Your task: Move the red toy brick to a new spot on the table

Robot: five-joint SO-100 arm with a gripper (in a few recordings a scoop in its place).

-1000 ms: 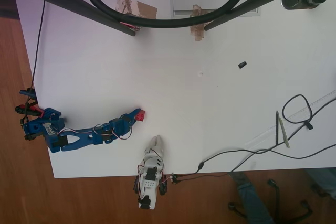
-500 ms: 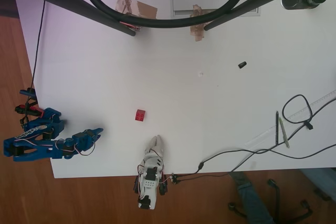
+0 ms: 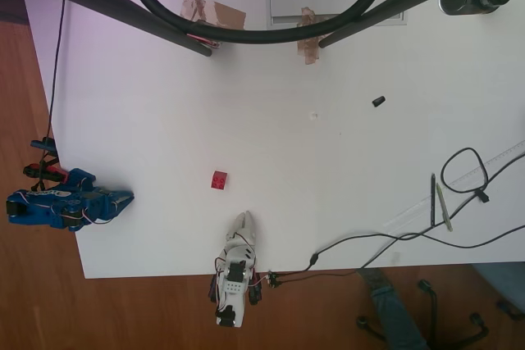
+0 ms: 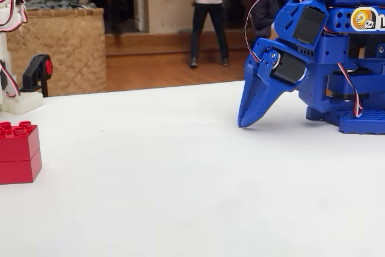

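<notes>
1. While the brick [image 3: 219, 179] is sitting alone on the table [image 3: 344, 170], you are holding nothing.
2. Your gripper [image 3: 125, 199] is resting folded at the table's left edge, well apart, jaws together, tips touching the surface [image 4: 243, 123].

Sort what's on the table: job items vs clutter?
Job: red toy brick, lying free; table; blue gripper, folded back at the table's left edge in the overhead view, fingers closed.

Clutter: small black cylinder, pen, cables, tape scraps.
</notes>
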